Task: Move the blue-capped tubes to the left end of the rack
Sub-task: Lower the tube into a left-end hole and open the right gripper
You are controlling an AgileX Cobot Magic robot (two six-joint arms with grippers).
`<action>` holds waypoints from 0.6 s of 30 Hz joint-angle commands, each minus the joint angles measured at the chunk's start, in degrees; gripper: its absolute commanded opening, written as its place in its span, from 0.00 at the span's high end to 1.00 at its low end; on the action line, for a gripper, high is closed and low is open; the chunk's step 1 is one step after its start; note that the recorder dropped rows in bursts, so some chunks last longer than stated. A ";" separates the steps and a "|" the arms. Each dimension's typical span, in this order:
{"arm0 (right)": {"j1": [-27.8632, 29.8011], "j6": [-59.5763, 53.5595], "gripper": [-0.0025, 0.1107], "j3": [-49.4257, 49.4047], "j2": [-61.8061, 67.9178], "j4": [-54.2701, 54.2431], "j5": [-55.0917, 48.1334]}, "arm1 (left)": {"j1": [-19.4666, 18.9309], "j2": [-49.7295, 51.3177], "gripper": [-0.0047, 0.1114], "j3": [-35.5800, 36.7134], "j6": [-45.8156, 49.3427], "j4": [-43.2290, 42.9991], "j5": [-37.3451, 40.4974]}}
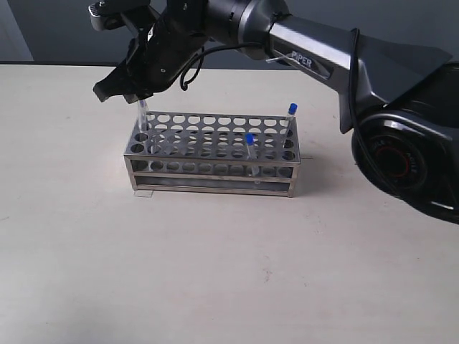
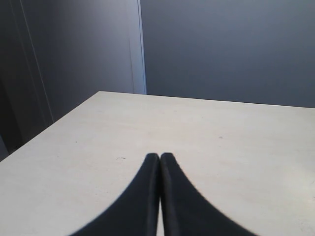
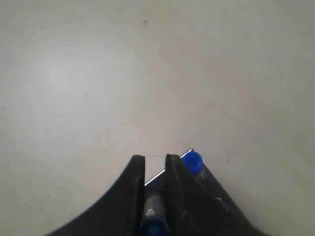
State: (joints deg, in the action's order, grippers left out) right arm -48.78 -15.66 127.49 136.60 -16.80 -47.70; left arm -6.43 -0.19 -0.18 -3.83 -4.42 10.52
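The shiny metal rack (image 1: 215, 170) stands in the middle of the table. My right gripper (image 1: 130, 92) reaches across to the rack's left end, shut on a blue-capped tube (image 1: 142, 116) whose clear body hangs down into a far-left hole. In the right wrist view the gripper (image 3: 155, 158) holds that tube (image 3: 154, 216) between its fingers. Another blue cap (image 3: 193, 162) sits just beside one finger. Two more blue-capped tubes stand in the rack, one at the right end (image 1: 291, 110) and one right of the middle (image 1: 249, 140). My left gripper (image 2: 160, 156) is shut on nothing, above bare table.
The pale table (image 1: 215, 272) stretches all around the rack. My right arm's dark base (image 1: 401, 150) fills the right side, and its forearm (image 1: 308, 50) crosses above the rack. A grey wall (image 2: 221, 49) stands beyond the table's far edge.
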 commanded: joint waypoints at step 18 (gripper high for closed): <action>0.15 3.46 0.66 0.38 -4.79 6.93 -13.15 | 0.34 0.19 0.96 0.18 0.00 0.31 -0.11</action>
State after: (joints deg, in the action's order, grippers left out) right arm -48.88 -14.44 127.49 135.07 -15.71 -56.16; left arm -6.43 -0.19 -0.18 -3.83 -4.42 10.52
